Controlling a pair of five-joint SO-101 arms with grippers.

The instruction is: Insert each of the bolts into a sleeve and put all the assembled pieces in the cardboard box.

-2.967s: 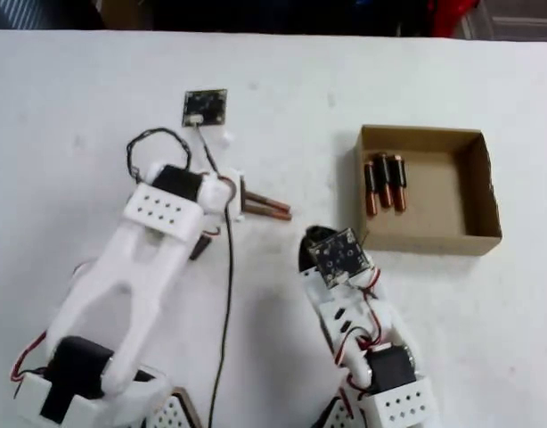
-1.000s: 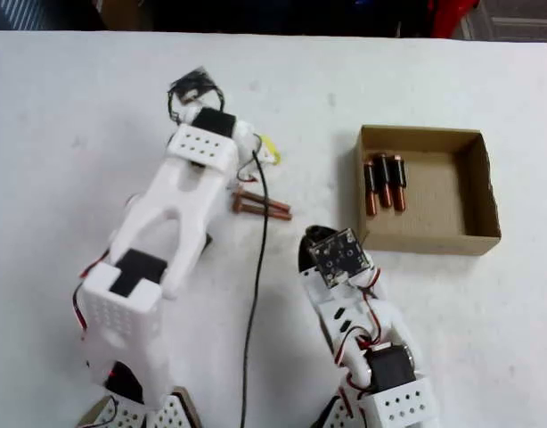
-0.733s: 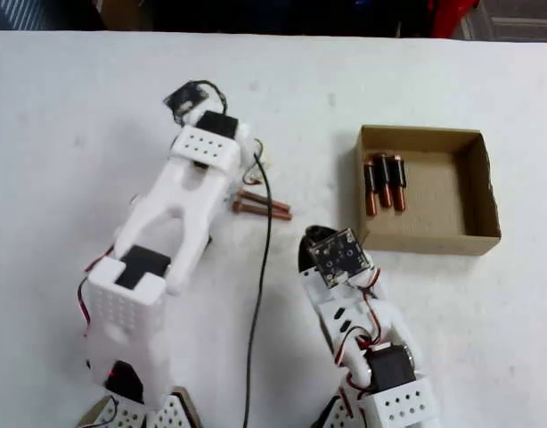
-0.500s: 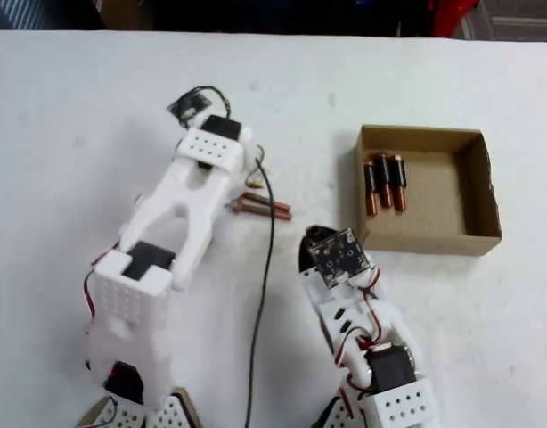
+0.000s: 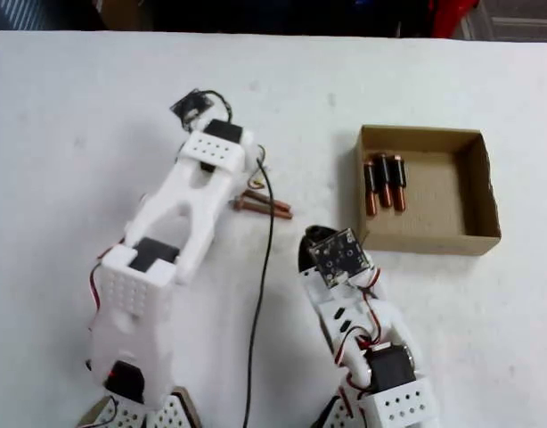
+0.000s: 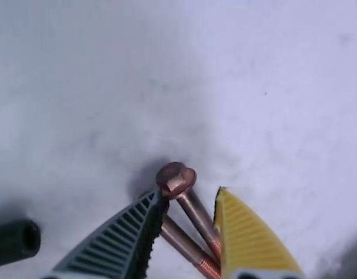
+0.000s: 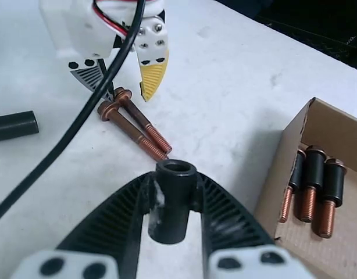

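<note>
Two copper bolts (image 5: 263, 204) lie side by side on the white table. In the left wrist view the bolts (image 6: 184, 200) lie between the fingers of my left gripper (image 6: 189, 196), which stands open just over their heads. That left gripper (image 7: 127, 93) also appears in the right wrist view, above the bolts (image 7: 135, 125). My right gripper (image 7: 175, 183) is shut on an upright black sleeve (image 7: 174, 215), held near the box's front left corner. The cardboard box (image 5: 474, 192) holds three assembled pieces (image 5: 384, 183).
A second black sleeve (image 7: 13, 126) lies on the table beside the bolts, on the side away from the box. The left arm's black cable (image 5: 260, 285) trails across the table between the two arms. The table's far edge meets a dark background.
My left arm has shifted slightly toward the bolts, and its gripper has come down from beyond them to just over their heads. The right arm and its sleeve have not moved.
</note>
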